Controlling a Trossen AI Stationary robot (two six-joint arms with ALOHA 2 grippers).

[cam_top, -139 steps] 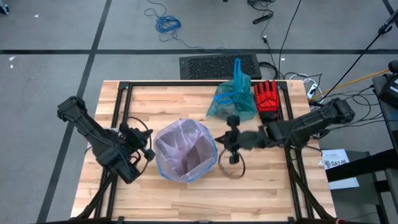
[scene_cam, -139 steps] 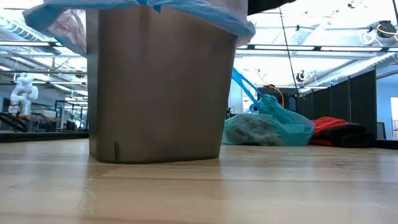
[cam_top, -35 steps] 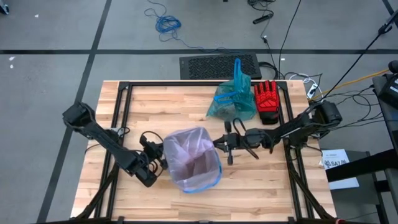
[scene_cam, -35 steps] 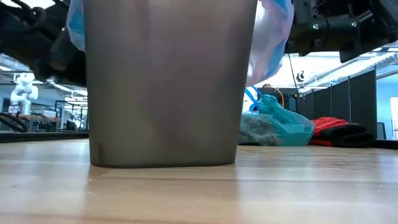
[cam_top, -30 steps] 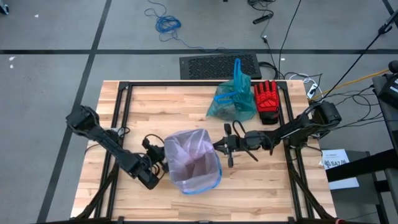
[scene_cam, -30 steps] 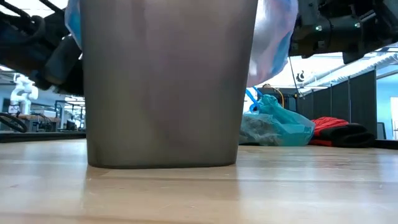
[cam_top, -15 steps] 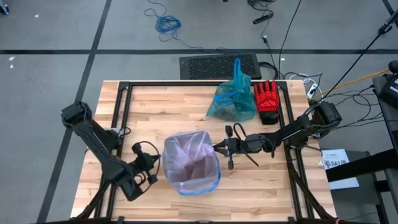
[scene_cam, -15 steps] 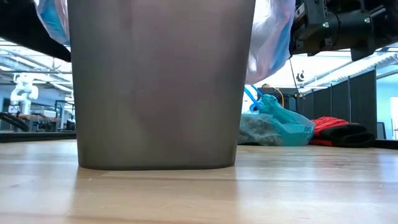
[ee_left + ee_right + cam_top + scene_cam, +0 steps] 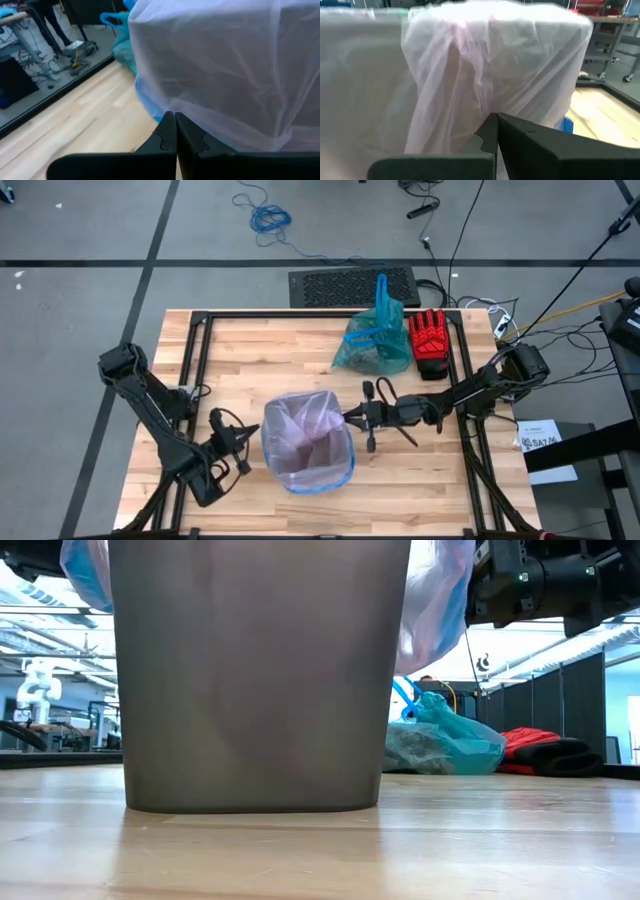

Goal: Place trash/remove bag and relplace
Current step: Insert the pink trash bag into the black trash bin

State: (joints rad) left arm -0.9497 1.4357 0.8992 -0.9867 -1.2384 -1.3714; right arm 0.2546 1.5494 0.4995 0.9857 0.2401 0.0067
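High view: teal bag [image 9: 375, 340], tied on the counter [image 9: 250, 345], looks light and floppy; grab its loop handles. Left end effector [image 9: 243, 442] and right end effector [image 9: 352, 418] are both clenched, empty.

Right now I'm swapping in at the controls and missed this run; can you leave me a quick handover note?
Left gripper: shut, empty, beside the bin.
Right gripper: shut, at the bin's other side, against the pink liner.
Teal bag with trash inside lies at the table's far edge beside the red glove.
Done: old bag out, pink liner draped over the rim.
Left: check that the liner sits evenly; whether the right gripper pinches it cannot be told.
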